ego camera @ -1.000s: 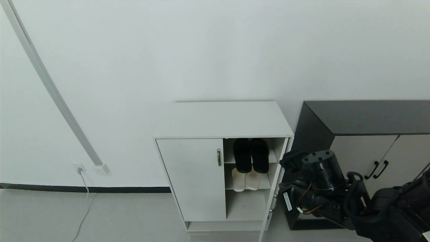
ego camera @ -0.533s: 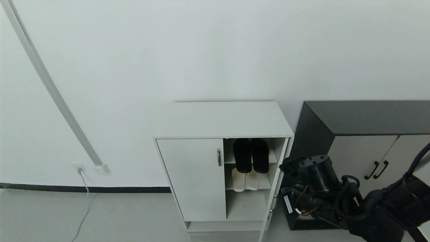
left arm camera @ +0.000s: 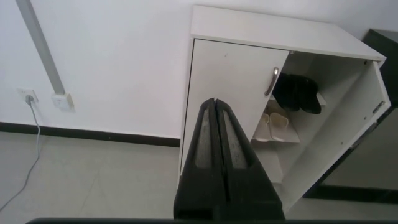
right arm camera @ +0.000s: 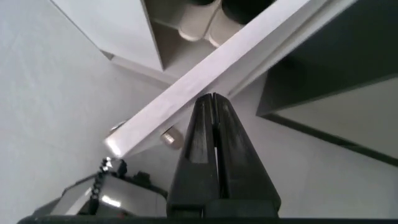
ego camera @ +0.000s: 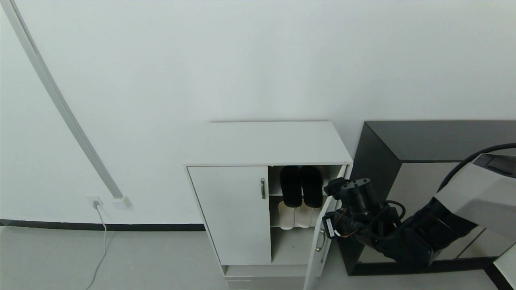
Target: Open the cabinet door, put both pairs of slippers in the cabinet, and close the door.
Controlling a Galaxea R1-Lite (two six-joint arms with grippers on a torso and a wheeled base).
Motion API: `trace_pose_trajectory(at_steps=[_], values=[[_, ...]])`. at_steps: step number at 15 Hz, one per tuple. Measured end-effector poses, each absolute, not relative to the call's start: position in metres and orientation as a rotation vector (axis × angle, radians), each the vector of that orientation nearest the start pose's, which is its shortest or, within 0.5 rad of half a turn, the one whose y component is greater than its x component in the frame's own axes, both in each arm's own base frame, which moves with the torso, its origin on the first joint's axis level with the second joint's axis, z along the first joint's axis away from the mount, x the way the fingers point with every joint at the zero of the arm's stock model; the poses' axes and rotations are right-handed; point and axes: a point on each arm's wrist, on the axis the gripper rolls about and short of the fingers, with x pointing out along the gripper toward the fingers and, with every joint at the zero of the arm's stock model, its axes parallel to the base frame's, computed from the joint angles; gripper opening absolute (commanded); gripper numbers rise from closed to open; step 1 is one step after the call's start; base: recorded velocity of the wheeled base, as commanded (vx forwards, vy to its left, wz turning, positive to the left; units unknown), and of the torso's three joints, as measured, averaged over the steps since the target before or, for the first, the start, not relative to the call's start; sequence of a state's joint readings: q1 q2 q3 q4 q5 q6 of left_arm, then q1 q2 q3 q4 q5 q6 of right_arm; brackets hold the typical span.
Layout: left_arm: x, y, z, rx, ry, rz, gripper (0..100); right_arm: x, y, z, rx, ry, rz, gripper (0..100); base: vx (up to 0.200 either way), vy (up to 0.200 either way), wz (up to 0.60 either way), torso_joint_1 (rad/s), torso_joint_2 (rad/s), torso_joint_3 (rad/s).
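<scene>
The white cabinet [ego camera: 274,143] stands against the wall with its left door shut. Its right door [ego camera: 316,262] stands partly open, its handle [ego camera: 320,241] on the outer face. A black pair of slippers [ego camera: 301,186] lies on the top shelf, and a cream pair of slippers [ego camera: 294,215] on the shelf below. My right gripper [ego camera: 331,186] is shut and rests against the outer side of the open door [right arm camera: 205,81]. My left gripper [left arm camera: 216,107] is shut on nothing, held well in front of the cabinet [left arm camera: 249,68].
A dark cabinet [ego camera: 435,139] stands close on the right of the white one. A wall socket with a hanging cable [ego camera: 95,202] and a slanting conduit [ego camera: 60,100] are on the left. Open grey floor [ego camera: 141,262] lies before the cabinet.
My right arm has moved left toward the cabinet, and the right door has swung a little toward shut, so its handle now shows.
</scene>
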State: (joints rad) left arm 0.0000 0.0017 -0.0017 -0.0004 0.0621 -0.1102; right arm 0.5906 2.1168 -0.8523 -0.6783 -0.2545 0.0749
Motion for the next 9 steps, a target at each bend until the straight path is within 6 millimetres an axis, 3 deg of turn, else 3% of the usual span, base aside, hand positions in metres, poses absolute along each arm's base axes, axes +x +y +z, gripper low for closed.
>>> trace_pose_trajectory(at_steps=[9], values=[[-0.023,0.001,0.076,-0.11,-0.004,0.062,0,0.359,0.214,0.04,-0.118,0.465,0.277,0,0.0,0.0,0.0,0.0,0.0,0.0]])
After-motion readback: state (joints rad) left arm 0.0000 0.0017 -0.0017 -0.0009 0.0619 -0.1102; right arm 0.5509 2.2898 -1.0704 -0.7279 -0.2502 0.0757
